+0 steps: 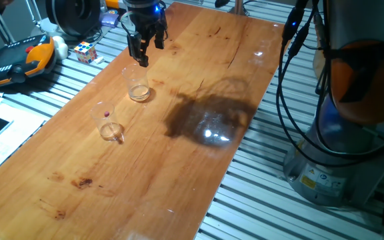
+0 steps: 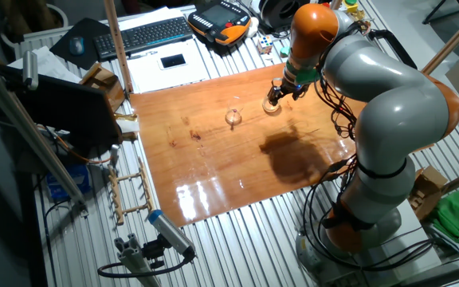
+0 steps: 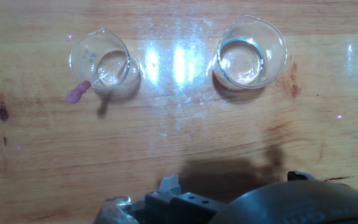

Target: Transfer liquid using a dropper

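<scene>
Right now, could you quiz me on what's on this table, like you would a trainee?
1. True or false: the dropper leans in a beaker, its pink bulb poking over the rim.
2. How many glass beakers stand on the wooden table?
3. The gripper is: A) holding the dropper, B) above the table holding nothing, C) inside the other beaker.

Key: 1 true; 2 two; 3 B.
</scene>
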`<state>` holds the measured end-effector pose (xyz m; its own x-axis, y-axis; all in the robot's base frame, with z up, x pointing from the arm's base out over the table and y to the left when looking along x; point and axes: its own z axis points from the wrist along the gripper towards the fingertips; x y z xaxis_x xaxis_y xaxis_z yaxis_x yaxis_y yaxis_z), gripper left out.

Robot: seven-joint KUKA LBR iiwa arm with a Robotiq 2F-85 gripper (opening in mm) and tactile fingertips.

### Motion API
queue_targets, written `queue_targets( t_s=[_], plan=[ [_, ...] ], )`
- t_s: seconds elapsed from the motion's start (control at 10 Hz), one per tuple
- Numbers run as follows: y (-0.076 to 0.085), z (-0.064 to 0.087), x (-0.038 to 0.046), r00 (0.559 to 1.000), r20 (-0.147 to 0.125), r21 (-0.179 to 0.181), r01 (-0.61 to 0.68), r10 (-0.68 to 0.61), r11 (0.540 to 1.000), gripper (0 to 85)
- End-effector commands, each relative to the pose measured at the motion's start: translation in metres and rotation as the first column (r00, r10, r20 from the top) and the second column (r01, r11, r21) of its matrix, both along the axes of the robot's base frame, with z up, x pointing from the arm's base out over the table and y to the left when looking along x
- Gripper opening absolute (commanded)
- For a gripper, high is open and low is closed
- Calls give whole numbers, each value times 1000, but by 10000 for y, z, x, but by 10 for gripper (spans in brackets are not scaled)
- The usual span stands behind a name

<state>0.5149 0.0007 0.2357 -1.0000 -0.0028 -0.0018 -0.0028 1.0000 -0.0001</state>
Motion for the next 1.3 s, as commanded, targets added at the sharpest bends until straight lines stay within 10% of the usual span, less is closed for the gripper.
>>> queue_targets(
  t_s=[0.0, 1.2],
  plan=[
    [0, 0, 0, 1000, 6, 19, 30, -30, 999, 10],
    [114, -70, 93, 999, 9, 16, 31, -31, 999, 10]
  ],
)
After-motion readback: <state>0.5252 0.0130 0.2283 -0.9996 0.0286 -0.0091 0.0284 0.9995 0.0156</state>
